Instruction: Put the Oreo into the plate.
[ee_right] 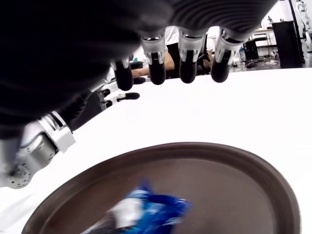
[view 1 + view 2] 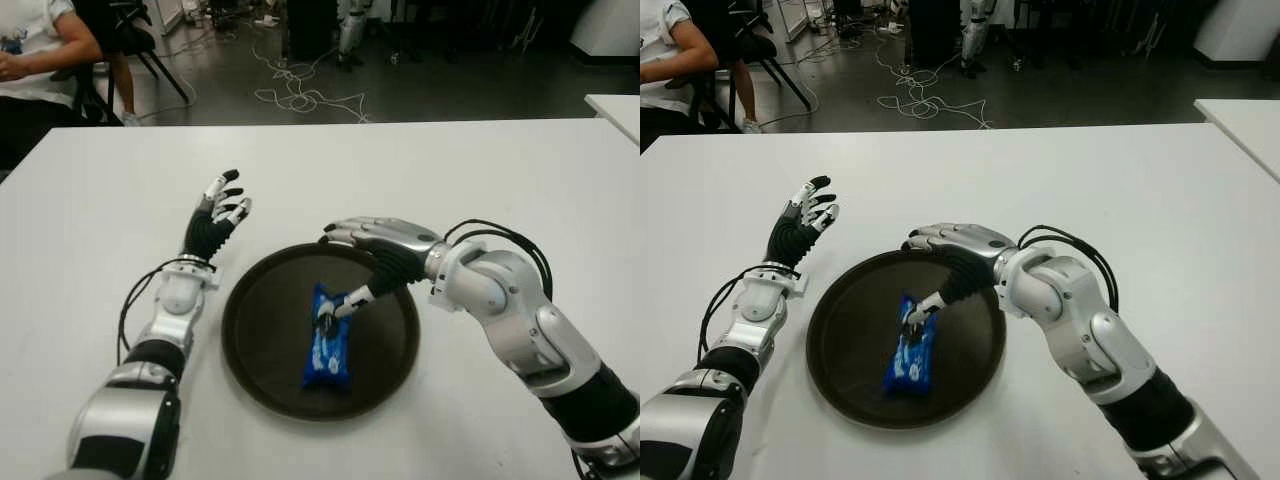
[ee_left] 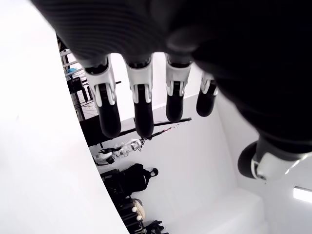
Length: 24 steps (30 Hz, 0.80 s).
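The blue Oreo pack lies flat in the dark round plate, a little right of its middle. My right hand hovers over the plate's far right part with its fingers stretched out and holding nothing. Its thumb points down at the pack's far end, and I cannot tell whether the tip touches it. The right wrist view shows the pack below the extended fingers. My left hand shows to the left of the plate over the white table, fingers spread and empty.
A person sits beyond the table's far left corner. Cables lie on the floor behind the table. A second white table's corner shows at the far right.
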Tool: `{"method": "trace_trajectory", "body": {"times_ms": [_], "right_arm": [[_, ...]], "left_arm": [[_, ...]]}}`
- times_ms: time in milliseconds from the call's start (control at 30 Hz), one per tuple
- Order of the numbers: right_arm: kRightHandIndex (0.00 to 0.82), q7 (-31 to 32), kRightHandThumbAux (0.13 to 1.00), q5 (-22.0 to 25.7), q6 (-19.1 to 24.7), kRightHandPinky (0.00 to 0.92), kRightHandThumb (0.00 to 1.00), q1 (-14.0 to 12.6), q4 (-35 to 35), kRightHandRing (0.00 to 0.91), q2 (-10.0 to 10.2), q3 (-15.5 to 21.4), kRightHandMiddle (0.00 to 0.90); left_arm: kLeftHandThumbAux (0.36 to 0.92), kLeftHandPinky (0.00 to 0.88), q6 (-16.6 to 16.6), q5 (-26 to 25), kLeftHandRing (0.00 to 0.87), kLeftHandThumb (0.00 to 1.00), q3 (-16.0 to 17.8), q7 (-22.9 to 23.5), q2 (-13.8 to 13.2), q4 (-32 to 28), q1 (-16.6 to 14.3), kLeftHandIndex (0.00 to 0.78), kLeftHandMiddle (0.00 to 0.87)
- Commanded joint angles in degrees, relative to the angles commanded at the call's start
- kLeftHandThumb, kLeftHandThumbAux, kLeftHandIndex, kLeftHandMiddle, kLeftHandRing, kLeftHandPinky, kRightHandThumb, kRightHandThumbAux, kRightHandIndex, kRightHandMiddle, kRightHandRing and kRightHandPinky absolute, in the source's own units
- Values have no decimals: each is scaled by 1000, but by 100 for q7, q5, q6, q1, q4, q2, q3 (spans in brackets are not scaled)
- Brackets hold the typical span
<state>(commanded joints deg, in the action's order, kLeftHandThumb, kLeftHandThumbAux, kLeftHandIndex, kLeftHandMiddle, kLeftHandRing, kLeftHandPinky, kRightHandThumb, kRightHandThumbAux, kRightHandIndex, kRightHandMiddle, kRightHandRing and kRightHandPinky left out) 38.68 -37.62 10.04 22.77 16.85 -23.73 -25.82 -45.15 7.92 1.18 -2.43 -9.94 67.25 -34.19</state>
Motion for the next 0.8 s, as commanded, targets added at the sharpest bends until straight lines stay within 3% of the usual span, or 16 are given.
{"method": "trace_trajectory", "body": {"times_ms": [333, 533, 667, 800], "right_arm": [[0, -207, 395, -215, 94, 0, 0, 22, -91, 0, 49, 38, 0], [0, -227, 419, -222, 80, 0, 0, 77, -130, 0, 3, 101, 0], [0, -265, 434, -133, 43, 0, 0, 78, -124, 0, -35, 251, 0], [0, -227, 432, 143, -57, 0, 0, 121, -109, 0, -228, 650, 0]], "left_arm": [[463, 234, 65, -24, 156, 479, 20, -4, 29, 16, -12, 100, 122], [472, 221, 84, 15, 147, 523, -3, -78, 49, -23, -14, 101, 118], [470, 201, 149, 44, 142, 534, -17, -136, 54, -14, -37, 101, 123], [466, 196, 189, 50, 144, 574, -19, -190, 77, -11, -47, 102, 125]]}}
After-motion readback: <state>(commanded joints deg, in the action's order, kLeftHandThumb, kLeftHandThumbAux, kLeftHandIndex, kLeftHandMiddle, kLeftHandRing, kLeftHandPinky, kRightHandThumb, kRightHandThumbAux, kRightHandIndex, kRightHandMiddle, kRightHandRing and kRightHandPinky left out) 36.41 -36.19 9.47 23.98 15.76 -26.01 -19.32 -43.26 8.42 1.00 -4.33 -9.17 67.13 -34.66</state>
